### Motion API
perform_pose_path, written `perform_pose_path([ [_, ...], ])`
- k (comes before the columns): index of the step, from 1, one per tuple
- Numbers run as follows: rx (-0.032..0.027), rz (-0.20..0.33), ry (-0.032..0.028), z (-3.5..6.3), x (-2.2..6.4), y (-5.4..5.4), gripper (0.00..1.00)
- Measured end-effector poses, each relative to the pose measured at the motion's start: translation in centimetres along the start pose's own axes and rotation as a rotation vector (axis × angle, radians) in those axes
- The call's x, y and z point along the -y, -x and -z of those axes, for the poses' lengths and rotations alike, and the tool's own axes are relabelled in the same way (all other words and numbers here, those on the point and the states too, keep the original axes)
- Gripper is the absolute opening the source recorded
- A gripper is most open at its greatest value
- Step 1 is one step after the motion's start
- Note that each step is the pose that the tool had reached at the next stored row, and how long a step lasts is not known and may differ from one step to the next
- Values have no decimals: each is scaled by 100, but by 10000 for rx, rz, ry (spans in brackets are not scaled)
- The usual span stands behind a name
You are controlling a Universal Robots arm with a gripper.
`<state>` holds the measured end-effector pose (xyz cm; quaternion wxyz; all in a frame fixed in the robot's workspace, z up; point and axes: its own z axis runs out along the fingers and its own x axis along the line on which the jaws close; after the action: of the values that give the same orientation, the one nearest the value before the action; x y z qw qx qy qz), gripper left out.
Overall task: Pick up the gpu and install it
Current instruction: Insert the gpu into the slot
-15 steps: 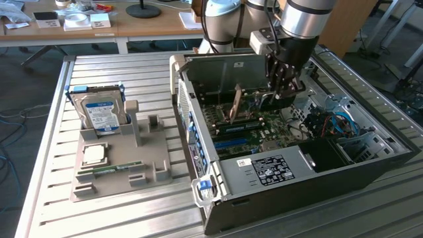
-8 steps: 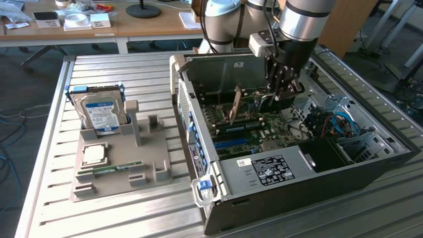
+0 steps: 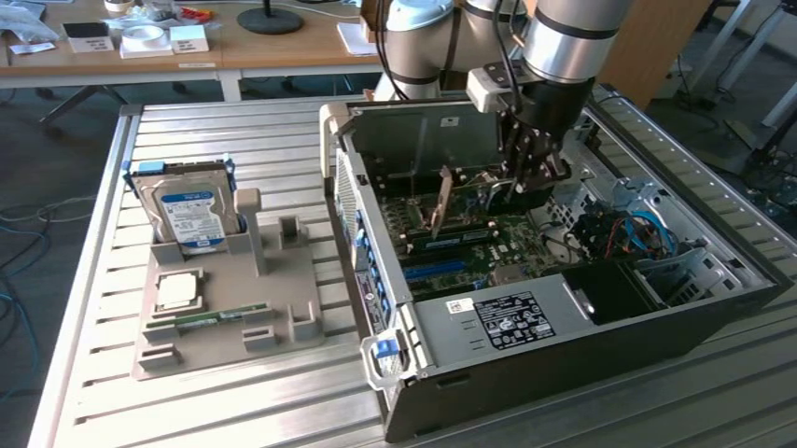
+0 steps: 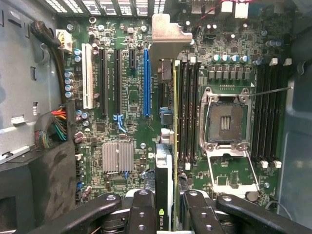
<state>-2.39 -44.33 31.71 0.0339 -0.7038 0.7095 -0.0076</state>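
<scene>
The gpu (image 4: 165, 161) is seen edge-on in the wrist view, a thin dark card with a green logo and a silver bracket at its far end. My gripper (image 4: 165, 214) is shut on it, one black finger (image 4: 141, 209) on each side. The card hangs over the motherboard (image 4: 126, 97) between the long blue slot (image 4: 146, 83) and the memory slots (image 4: 187, 112). Whether it touches the board I cannot tell. In the exterior view the gripper (image 3: 529, 191) reaches down into the open computer case (image 3: 373, 280), with the gpu (image 3: 443, 210) upright in its grip.
On the exterior view's left, a grey holder (image 3: 230, 336) carries a hard drive (image 3: 187, 210), a processor chip (image 3: 178, 289) and a memory stick (image 3: 205, 317). Inside the case are an open processor socket (image 4: 226, 122), a heatsink (image 4: 117, 157), a cable bundle (image 4: 53, 126) and the power supply (image 3: 510, 317).
</scene>
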Motion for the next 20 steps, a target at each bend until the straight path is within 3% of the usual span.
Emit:
perform_pose_path([
  [11, -2, -33, -4, -15, -77, -10, 27],
  [20, -31, -355, -17, -33, -82, -28, 27],
])
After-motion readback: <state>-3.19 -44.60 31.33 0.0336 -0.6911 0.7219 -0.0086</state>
